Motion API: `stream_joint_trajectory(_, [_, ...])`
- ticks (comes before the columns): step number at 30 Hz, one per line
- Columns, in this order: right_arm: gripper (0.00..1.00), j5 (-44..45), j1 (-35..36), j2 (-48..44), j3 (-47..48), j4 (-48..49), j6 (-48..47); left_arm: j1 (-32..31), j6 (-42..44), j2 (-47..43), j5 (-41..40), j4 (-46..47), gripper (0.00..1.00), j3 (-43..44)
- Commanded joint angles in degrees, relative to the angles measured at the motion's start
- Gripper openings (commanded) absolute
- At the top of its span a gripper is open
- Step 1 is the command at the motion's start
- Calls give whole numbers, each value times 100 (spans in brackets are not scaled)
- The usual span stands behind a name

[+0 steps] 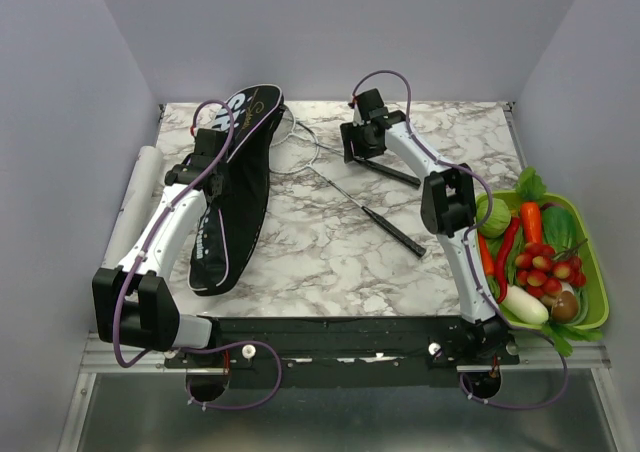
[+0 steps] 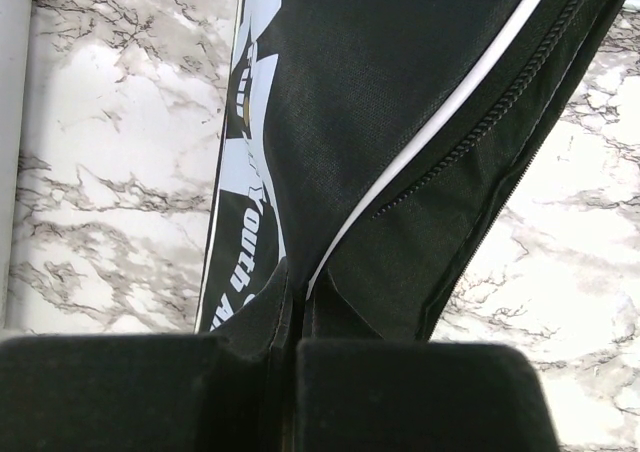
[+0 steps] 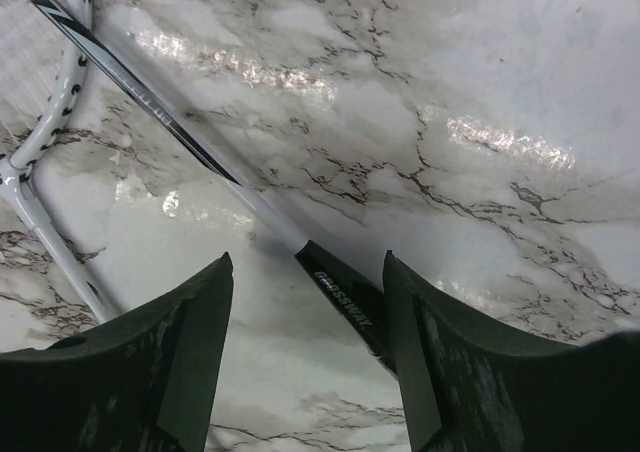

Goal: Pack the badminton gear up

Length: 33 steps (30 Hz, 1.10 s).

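The long black bag (image 1: 235, 197) with white lettering lies at the table's left, its wide end far from me. My left gripper (image 1: 212, 160) is shut on a fold of the bag's fabric (image 2: 400, 152) beside the zip, seen close in the left wrist view. Two rackets lie mid-table with their pale hoops (image 1: 298, 142) next to the bag's wide end. One racket's shaft and black stem (image 1: 392, 230) run toward the near right. My right gripper (image 3: 307, 262) stands open just above the other racket's black stem (image 3: 345, 297), one finger on each side, not touching it.
A green tray (image 1: 603, 302) of toy vegetables sits at the right edge, close to the right arm's elbow. A white roll (image 1: 135, 197) lies along the left edge beside the left arm. Grey walls enclose the table on three sides.
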Motion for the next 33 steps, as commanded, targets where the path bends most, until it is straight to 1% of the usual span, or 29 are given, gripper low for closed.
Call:
stream_joint_trajectory(1, [68, 34, -28, 214, 166, -442, 106, 51, -50, -59, 78, 271, 0, 98])
stream_joint_trajectory(2, [65, -1, -28, 197, 122, -513, 115, 51, -50, -41, 95, 271, 0, 115])
stream_joint_trajectory(3, [59, 16, -19, 188, 104, -670, 158, 60, -50, -23, 104, 271, 0, 141])
stream_joint_trajectory(5, [54, 69, -28, 127, 34, -777, 176, 77, -68, 3, 148, 298, 0, 151])
stream_joint_trajectory(6, [45, 139, -28, 109, -71, -838, 168, 86, -68, 12, 166, 315, 0, 142])
stream_joint_trajectory(8, [31, 323, -19, 4, -212, -865, 168, 95, -77, 3, 192, 359, 0, 124])
stream_joint_trajectory(9, [21, 368, -19, -40, -360, -891, 150, 104, -77, -6, 210, 385, 0, 81])
stream_joint_trajectory(12, [8, 579, -19, -251, -624, -935, 159, 113, -86, -50, 254, 421, 0, 28])
stream_joint_trajectory(13, [7, 579, -19, -330, -852, -935, 168, 113, -86, -76, 263, 447, 0, 10])
stream_joint_trajectory(15, [6, 562, -11, -628, -1186, -883, 168, 122, -94, -120, 289, 465, 0, -16])
stream_joint_trajectory(16, [6, 553, -11, -778, -1571, -856, 168, 130, -112, -146, 315, 465, 0, -25])
stream_joint_trajectory(18, [5, 579, -11, -1050, -1986, -717, 150, 130, -129, -190, 342, 456, 0, -16])
stream_joint_trajectory(19, [5, 631, -11, -1347, -2231, -663, 159, 130, -147, -225, 394, 473, 0, -16])
stream_joint_trajectory(20, [6, 684, -11, -1463, -2608, -585, 150, 130, -156, -251, 403, 474, 0, -25])
stream_joint_trajectory(23, [20, 694, -11, -1833, -3041, -329, 115, 130, -165, -331, 447, 526, 0, -69])
stream_joint_trajectory(24, [27, 667, -11, -1877, -3034, -251, 124, 130, -165, -348, 456, 526, 0, -95])
stream_joint_trajectory(26, [31, 519, -11, -1861, -2868, -311, 150, 130, -173, -383, 482, 544, 0, -104])
stream_joint_trajectory(27, [34, 491, -2, -1825, -2640, -390, 168, 130, -182, -392, 491, 544, 0, -113])
stream_joint_trajectory(30, [36, 438, 59, -1711, -2201, -399, 238, 130, -174, -419, 518, 518, 0, -87])
stream_joint_trajectory(33, [39, 78, 112, -1597, -1901, -320, 378, 130, -147, -463, 500, 465, 0, -69])
